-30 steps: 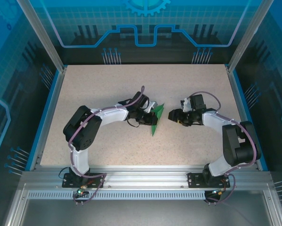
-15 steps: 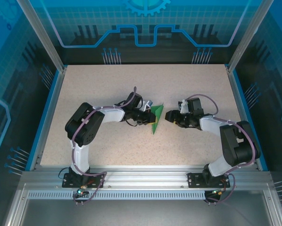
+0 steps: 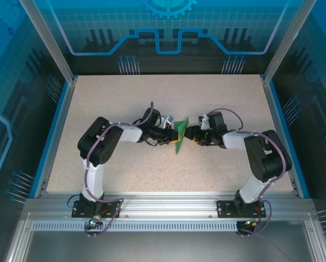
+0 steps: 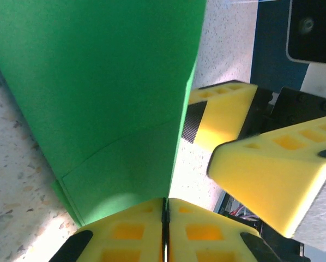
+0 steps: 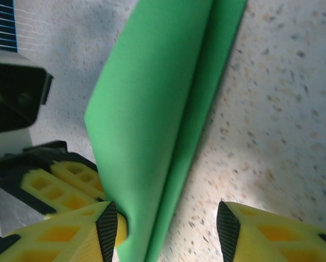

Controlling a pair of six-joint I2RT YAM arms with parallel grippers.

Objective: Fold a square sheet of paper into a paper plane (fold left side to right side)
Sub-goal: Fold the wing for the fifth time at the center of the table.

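The green sheet of paper (image 3: 179, 132), folded into a slim pointed paper plane shape, stands on its long edge at mid-table. My left gripper (image 3: 171, 136) is shut on its left side; in the left wrist view the paper (image 4: 108, 82) runs down into the seam of the closed gripper (image 4: 165, 218). From the right, my right gripper (image 3: 191, 135) is at the paper's edge. In the right wrist view this gripper (image 5: 167, 226) is open, the folded paper (image 5: 152, 109) lies ahead of its fingers, and the left finger (image 5: 107, 225) touches it. The right gripper's yellow fingers (image 4: 272, 169) are near in the left wrist view.
The speckled beige table (image 3: 125, 98) has a blue raised rim (image 3: 58, 125) on both sides. Aluminium posts (image 3: 48, 41) stand at the back corners. Both arm bases sit on the rail (image 3: 163, 207) at the near edge.
My right gripper has moved left until it is close beside the paper, and its jaws have narrowed. The left gripper has shifted slightly and kept its hold.
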